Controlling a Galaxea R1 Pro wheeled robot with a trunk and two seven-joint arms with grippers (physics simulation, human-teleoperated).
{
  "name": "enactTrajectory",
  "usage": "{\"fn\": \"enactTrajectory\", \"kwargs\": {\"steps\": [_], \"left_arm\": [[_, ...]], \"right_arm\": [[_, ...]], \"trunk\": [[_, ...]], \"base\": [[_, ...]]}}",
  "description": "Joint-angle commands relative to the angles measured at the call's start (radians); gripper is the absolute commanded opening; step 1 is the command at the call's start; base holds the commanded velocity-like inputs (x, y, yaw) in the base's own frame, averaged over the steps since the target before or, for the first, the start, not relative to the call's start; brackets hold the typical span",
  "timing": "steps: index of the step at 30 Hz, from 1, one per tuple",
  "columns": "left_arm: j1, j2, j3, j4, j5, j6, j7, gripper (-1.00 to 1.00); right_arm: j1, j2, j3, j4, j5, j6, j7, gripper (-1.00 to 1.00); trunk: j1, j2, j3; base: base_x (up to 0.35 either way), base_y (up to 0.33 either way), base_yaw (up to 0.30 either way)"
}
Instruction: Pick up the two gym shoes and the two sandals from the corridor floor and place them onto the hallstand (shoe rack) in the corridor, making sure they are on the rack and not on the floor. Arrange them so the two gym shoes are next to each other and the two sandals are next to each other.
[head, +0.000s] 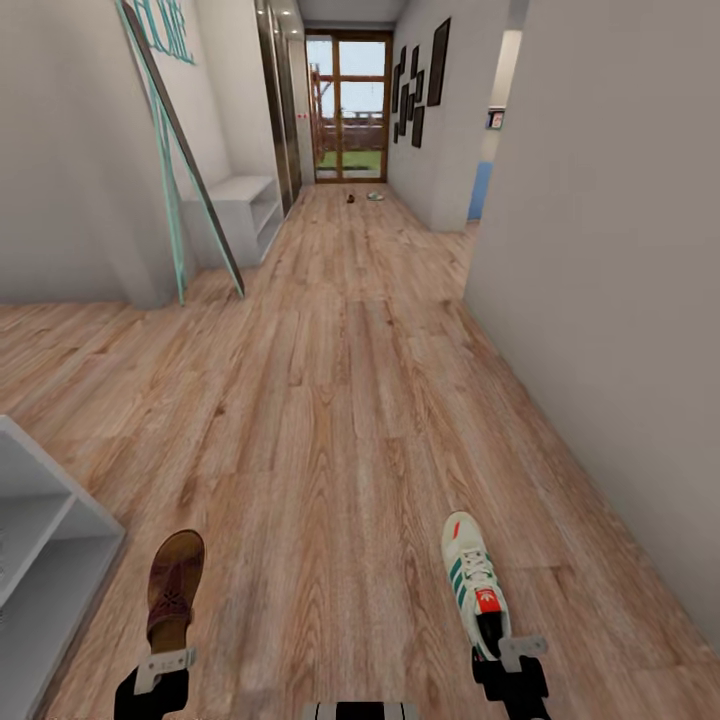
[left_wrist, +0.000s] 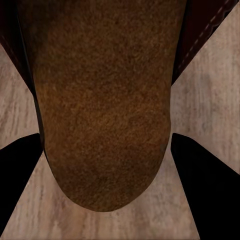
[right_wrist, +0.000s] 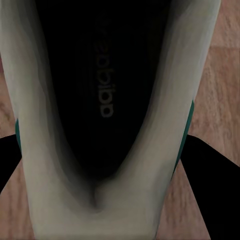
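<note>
The left gripper (head: 165, 662) is closed on the heel end of a brown sandal (head: 174, 590). The sandal sticks out away from the robot, toe pointing far down the hall, above the wood floor (head: 330, 420). In the left wrist view the sandal (left_wrist: 105, 105) sits between the two dark fingers (left_wrist: 17, 175), with the floor (left_wrist: 210, 100) behind it.

The right gripper (head: 508, 650) is closed on the heel of a white gym shoe (head: 474, 582) with green stripes and a red patch. The toe of this shoe points far too. In the right wrist view the shoe (right_wrist: 45, 165) shows its dark inside, and a black finger (right_wrist: 207, 180) sits at each side of it.

The sandal is at the near left and the shoe at the near right, well apart.

A grey rack (head: 45, 560) stands on the floor at the near left, just beside the sandal. Another grey rack (head: 245, 205) stands far up the hall on the left, by a wall with teal letters (head: 165, 25).

Far away by the glass door (head: 348, 105), two small things lie on the floor: a dark one (head: 350, 198) and a pale one (head: 375, 196). They are too small to tell what they are.
</note>
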Motion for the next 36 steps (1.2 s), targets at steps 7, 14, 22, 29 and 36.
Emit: {"fn": "enactTrajectory", "kwargs": {"steps": [7,14,22,29,36], "left_arm": [[0.000,-0.002,0.007,0.035,-0.003,-0.018,0.034,-1.00],[0.002,-0.001,0.005,0.054,-0.005,-0.023,0.025,-1.00],[0.006,-0.003,0.003,0.056,-0.010,-0.024,0.025,-1.00],[0.006,-0.002,0.005,0.056,-0.007,-0.024,0.030,-1.00],[0.007,-0.002,0.005,0.056,-0.006,-0.024,0.035,-1.00]], "right_arm": [[-0.001,0.000,-0.005,0.002,-0.035,-0.002,-0.003,-1.00],[-0.001,0.000,-0.007,0.000,-0.039,-0.003,-0.004,-1.00],[-0.001,0.000,-0.007,0.000,-0.040,-0.003,-0.004,-1.00],[-0.001,0.001,-0.007,0.000,-0.040,-0.003,-0.004,-1.00],[-0.001,0.001,-0.007,0.000,-0.040,-0.003,-0.004,-1.00]], "trunk": [[0.000,0.000,-0.002],[0.000,0.000,-0.007],[0.000,0.000,-0.014],[0.000,0.000,-0.020],[0.000,0.000,-0.027]], "base": [[0.000,0.000,0.131],[0.000,0.000,0.215],[0.000,0.000,0.232],[0.000,-0.207,0.235],[0.000,-0.269,0.234]]}}
